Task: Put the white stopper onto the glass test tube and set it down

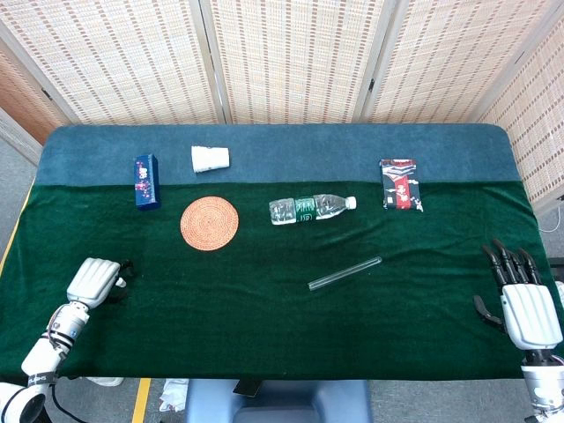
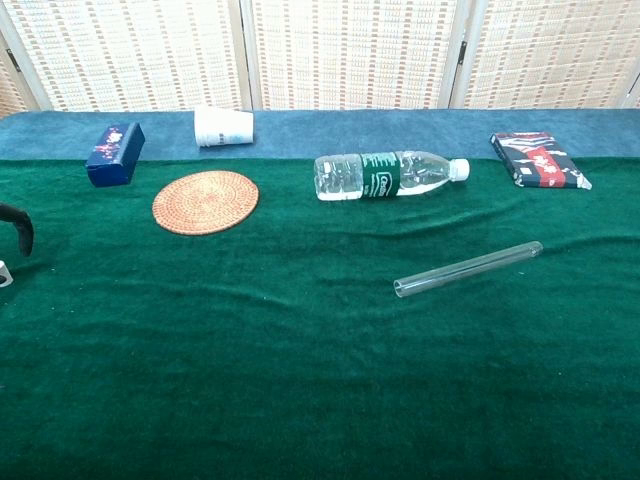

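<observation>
Only the head view shows both hands whole: the left hand [image 1: 95, 279], lower left, curls downward over the small white stopper [image 2: 4, 273], grip unclear; the right hand [image 1: 525, 304], lower right, is spread and holds nothing. The clear glass test tube [image 1: 345, 273] lies empty mid-frame on the green cloth [image 1: 264, 317].

No legible text anywhere. Green label on water bottle [image 2: 390, 176] at 12 o'clock: white lettering, too small to read. Print on blue box [image 2: 114, 153] at 10 o'clock and dark packet [image 2: 537, 159] at 2 o'clock: unreadable.
</observation>
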Action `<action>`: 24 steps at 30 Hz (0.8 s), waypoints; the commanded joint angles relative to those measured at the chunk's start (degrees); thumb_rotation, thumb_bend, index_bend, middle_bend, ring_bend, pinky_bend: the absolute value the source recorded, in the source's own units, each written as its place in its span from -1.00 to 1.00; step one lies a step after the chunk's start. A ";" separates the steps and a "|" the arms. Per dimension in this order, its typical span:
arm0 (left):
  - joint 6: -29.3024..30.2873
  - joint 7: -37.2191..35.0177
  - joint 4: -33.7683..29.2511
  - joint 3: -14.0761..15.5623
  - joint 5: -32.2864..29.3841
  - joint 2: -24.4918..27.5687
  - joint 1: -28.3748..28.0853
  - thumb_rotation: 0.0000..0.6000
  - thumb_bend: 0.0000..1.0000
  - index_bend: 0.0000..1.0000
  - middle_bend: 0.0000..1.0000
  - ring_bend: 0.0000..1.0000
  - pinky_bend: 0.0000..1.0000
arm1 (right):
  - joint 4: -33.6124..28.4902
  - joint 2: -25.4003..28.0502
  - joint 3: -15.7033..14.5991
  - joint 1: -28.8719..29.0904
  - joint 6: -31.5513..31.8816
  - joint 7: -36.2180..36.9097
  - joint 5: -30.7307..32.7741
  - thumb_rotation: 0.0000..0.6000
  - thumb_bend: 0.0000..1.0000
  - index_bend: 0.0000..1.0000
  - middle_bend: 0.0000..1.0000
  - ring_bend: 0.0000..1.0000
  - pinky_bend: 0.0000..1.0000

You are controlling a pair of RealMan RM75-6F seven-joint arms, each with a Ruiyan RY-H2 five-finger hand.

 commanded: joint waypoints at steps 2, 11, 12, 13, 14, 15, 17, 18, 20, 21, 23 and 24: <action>-0.33 -0.23 0.78 -0.01 -0.48 -0.16 0.07 1.00 -0.27 -0.06 1.00 0.82 0.65 | -0.17 0.06 0.01 0.01 0.01 -0.12 -0.02 1.00 -0.16 -1.00 -0.90 -0.79 -1.00; -1.41 -0.45 1.83 0.08 -1.56 -0.22 0.19 1.00 -0.27 -0.04 1.00 0.82 0.65 | -0.50 0.03 -0.07 0.03 -0.07 -0.41 -0.08 1.00 -0.16 -1.00 -0.90 -0.78 -1.00; -1.48 -0.46 1.94 0.09 -1.60 -0.24 0.19 1.00 -0.27 -0.03 1.00 0.82 0.65 | -0.54 0.03 -0.08 0.04 -0.10 -0.43 -0.10 1.00 -0.16 -1.00 -0.90 -0.78 -1.00; -1.60 -0.60 2.04 0.09 -1.69 -0.26 0.20 1.00 -0.26 -0.03 1.00 0.82 0.65 | -0.60 0.05 -0.10 0.02 -0.04 -0.44 -0.15 1.00 -0.16 -1.00 -0.90 -0.78 -1.00; -1.69 -0.77 2.08 0.08 -1.74 -0.27 0.19 1.00 -0.25 -0.02 1.00 0.82 0.65 | -0.64 0.06 -0.11 0.00 0.00 -0.49 -0.19 1.00 -0.16 -1.00 -0.90 -0.78 -1.00; -1.77 -0.94 2.13 0.09 -1.75 -0.27 0.18 1.00 -0.24 -0.01 1.00 0.82 0.65 | -0.69 0.08 -0.12 -0.02 0.04 -0.53 -0.20 1.00 -0.16 -1.00 -0.90 -0.78 -1.00; -1.78 -1.16 2.32 0.11 -1.67 -0.30 0.17 1.00 -0.22 0.00 1.00 0.82 0.65 | -0.78 0.13 -0.12 -0.07 0.13 -0.59 -0.23 1.00 -0.16 -1.00 -0.90 -0.78 -1.00; -1.75 -1.24 2.38 0.11 -1.64 -0.33 0.19 1.00 -0.22 0.00 1.00 0.82 0.65 | -0.80 0.14 -0.13 -0.11 0.18 -0.60 -0.22 1.00 -0.16 -1.00 -0.90 -0.77 -1.00; -1.72 -1.59 2.45 0.08 -1.58 -0.41 0.18 1.00 -0.21 0.00 1.00 0.82 0.65 | -0.86 0.16 -0.14 -0.15 0.20 -0.62 -0.18 1.00 -0.16 -1.00 -0.90 -0.77 -1.00; -1.72 -1.65 2.53 0.09 -1.54 -0.44 0.16 1.00 -0.20 0.00 1.00 0.82 0.65 | -0.89 0.17 -0.16 -0.16 0.21 -0.62 -0.21 1.00 -0.16 -1.00 -0.90 -0.77 -1.00; -1.80 -1.68 2.74 0.08 -1.53 -0.54 0.11 1.00 -0.19 0.01 1.00 0.82 0.65 | -0.93 0.17 -0.19 -0.19 0.24 -0.67 -0.25 1.00 -0.16 -1.00 -0.90 -0.77 -1.00; -1.86 -1.78 2.79 0.06 -1.57 -0.57 0.09 1.00 -0.18 0.01 1.00 0.82 0.65 | -0.95 0.18 -0.19 -0.20 0.26 -0.70 -0.26 1.00 -0.16 -1.00 -0.90 -0.77 -1.00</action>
